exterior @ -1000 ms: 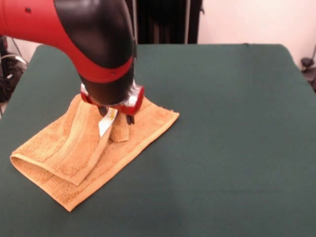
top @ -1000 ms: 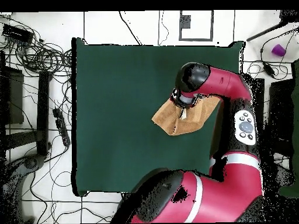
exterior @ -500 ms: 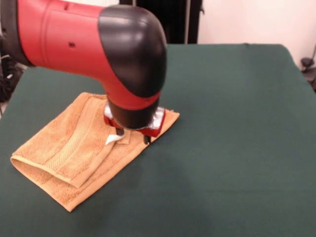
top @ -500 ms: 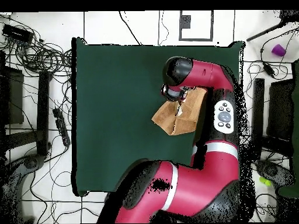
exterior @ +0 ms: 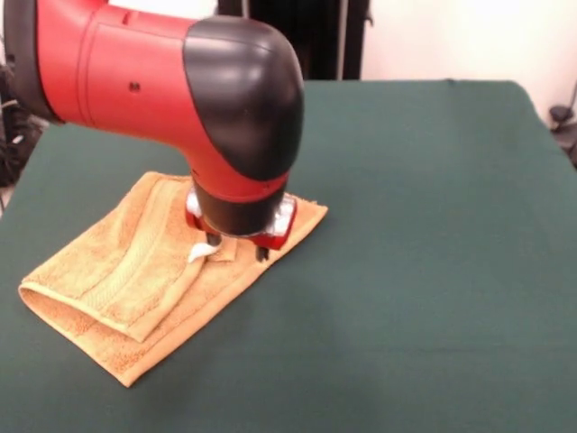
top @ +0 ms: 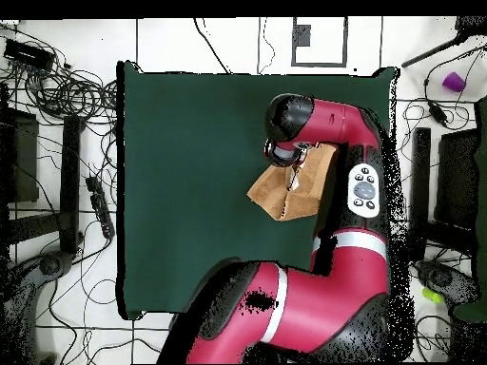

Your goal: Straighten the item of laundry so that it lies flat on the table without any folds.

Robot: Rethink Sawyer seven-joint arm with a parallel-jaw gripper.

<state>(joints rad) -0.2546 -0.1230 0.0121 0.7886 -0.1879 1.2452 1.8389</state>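
Lying folded on the green table [exterior: 424,271], the orange towel [exterior: 117,280] has the gripper [exterior: 236,249] open over its folded flap by the white label [exterior: 198,253]

Light is coming in soft and even from above, nothing blowing out. The table [exterior: 433,271] is reading flat matte, showing no glare. The arm [exterior: 162,90] is picking up only dull highlights on its red shell and is casting a faint, diffuse shadow onto the towel [exterior: 117,280] beneath it. The front view is looking slightly soft all over; the overhead view is showing things small.
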